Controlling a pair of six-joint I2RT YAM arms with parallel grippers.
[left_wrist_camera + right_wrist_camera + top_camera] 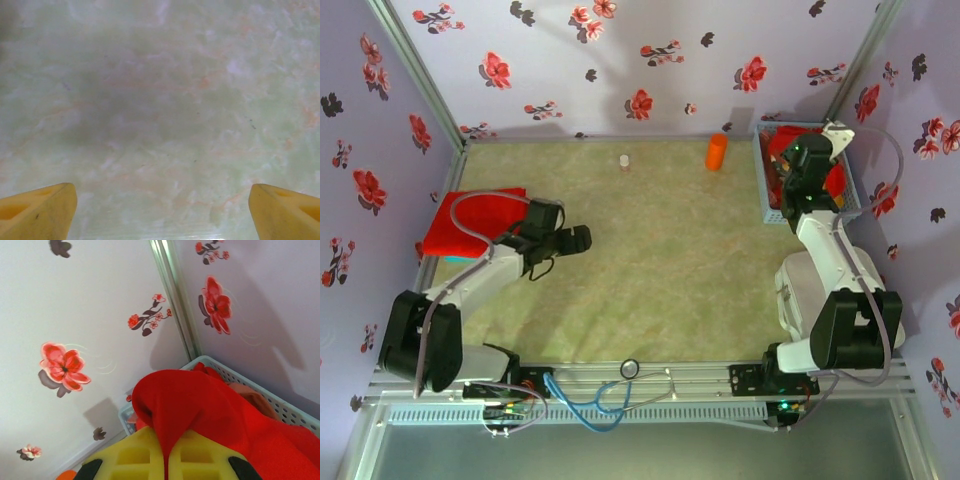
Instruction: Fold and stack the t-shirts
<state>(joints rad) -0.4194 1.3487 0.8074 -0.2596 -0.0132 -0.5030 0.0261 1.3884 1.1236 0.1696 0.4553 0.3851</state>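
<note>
Flowered lilac walls (620, 60) close in a pale green table (670, 270); at its left edge lies a folded red t-shirt (470, 222). A second red t-shirt (200, 405) bunches over the white basket (280, 407) (far right corner), clamped between the right fingers (135, 457). The left fingers (40, 210) hover wide apart over the table, near the folded one

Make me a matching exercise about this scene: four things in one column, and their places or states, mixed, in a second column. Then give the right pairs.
1 folded t-shirt
2 orange cylinder
3 left fingers
4 right fingers

A shut on a red t-shirt above the basket
B at the left edge of the table
C spread open over the table
D standing near the far wall

Pairs: 1-B, 2-D, 3-C, 4-A
</note>
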